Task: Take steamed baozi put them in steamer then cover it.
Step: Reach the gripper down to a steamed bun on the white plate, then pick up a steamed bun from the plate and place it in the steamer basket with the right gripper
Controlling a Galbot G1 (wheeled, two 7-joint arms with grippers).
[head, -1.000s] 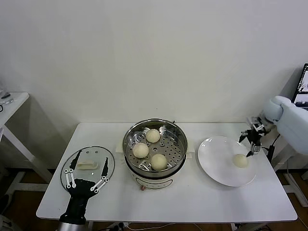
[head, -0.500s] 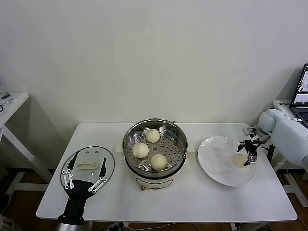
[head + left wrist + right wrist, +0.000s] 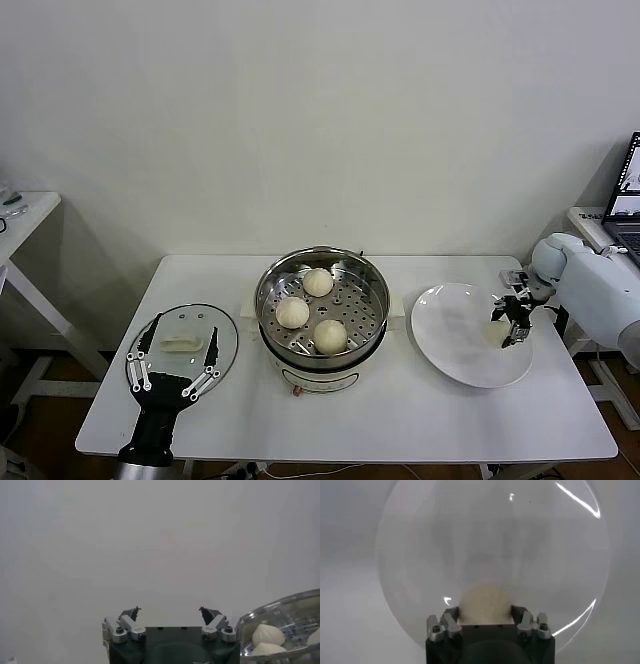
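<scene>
**Last bun being gripped on the plate**

The right gripper (image 3: 512,325) is closing around the last bun (image 3: 485,602) on the white plate (image 3: 450,335); the bun is flanked by both fingers and partly hidden by them. Three buns (image 3: 292,312) are held in the steamer (image 3: 322,305) at the table's middle. The lid (image 3: 182,345) is laid flat at the left, with the left gripper (image 3: 170,362) spread wide over it. Whether the lid is touched cannot be told.

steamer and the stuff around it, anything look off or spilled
Nothing stands out. The steamer sits upright with three baozi on its tray, the cover lies flat on the table under the left gripper, and the right gripper is around the last baozi on the white plate.
</scene>
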